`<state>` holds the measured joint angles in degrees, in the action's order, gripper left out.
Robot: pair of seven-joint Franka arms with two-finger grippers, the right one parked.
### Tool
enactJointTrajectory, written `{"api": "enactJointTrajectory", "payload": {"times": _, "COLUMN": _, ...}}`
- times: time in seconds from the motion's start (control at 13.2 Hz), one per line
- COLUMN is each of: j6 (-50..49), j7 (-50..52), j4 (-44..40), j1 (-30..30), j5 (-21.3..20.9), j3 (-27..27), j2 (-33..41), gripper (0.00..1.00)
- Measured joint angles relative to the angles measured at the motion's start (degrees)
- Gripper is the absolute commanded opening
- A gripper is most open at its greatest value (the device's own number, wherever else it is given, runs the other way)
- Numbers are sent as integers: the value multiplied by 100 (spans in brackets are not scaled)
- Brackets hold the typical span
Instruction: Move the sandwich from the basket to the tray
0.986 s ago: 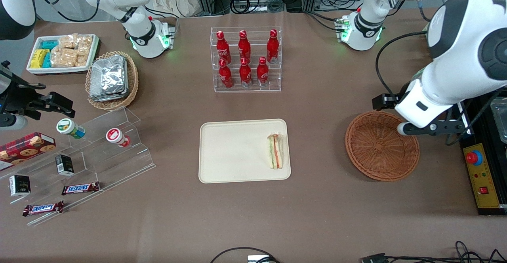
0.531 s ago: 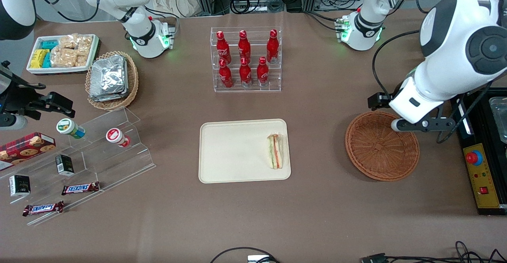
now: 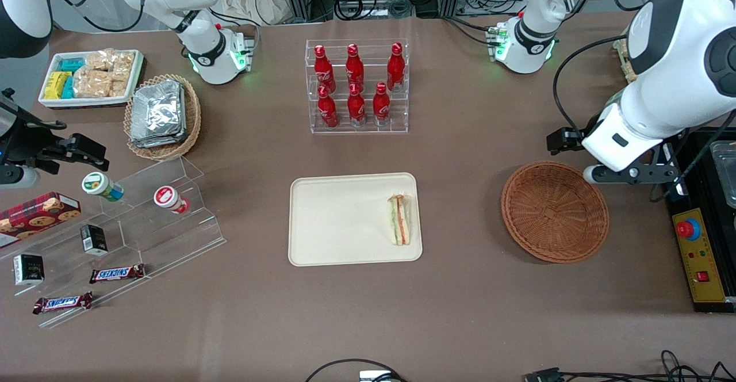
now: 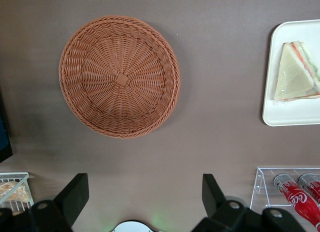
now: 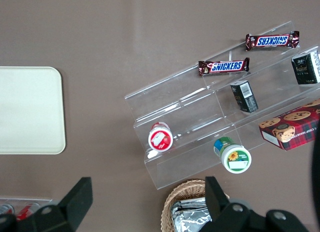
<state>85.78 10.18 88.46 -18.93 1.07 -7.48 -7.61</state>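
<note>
Clearly, the job looks finished as things lie. Nearest the front camera among the task's things, my sandwich (image 3: 401,219) lies flat on the tray (image 3: 339,221), at the tray's end toward the working arm, with its long cut edge showing the orange-red and green layers. It sits fully inside the low rim, touching nothing but the tray floor, so I judge it will stay put; the wrap and the flat bread face give it a broad footing. I read that spot as the easiest one for me to reach, since it is the end of the tray closest to the basket.

About level with it, well toward the working arm's end of the tabletop (image 3: 460,313), the basket (image 3: 555,211) holds nothing at all; the wrist view shows bare weave down to the small square knot at its centre (image 4: 120,83). It stands apart from the tray with open cloth between them.

A little farther from the front camera, my tool (image 3: 604,174) hangs above the tabletop beside the basket's rim, over no object. The wrist view shows its two fingers (image 4: 75,196) spread wide with nothing between them, so it is unloaded and carries no risk of dragging the sandwich.

Farthest off stands the clear rack of red bottles (image 3: 356,86), well clear of my path.
</note>
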Motion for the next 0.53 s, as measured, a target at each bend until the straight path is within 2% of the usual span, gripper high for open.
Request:
{"api": "enactJointTrajectory", "payload": {"times": 0.23, "j6": 27, "j7": -3, "j4": 140, "j1": 318, "j5": 0, "j3": 217, "j2": 139, "gripper": 100}}
{"api": "enactJointTrajectory", "payload": {"times": 0.53, "j6": 110, "j7": -39, "j4": 438, "j1": 1391, "j5": 1, "j3": 1140, "j2": 399, "gripper": 100}}
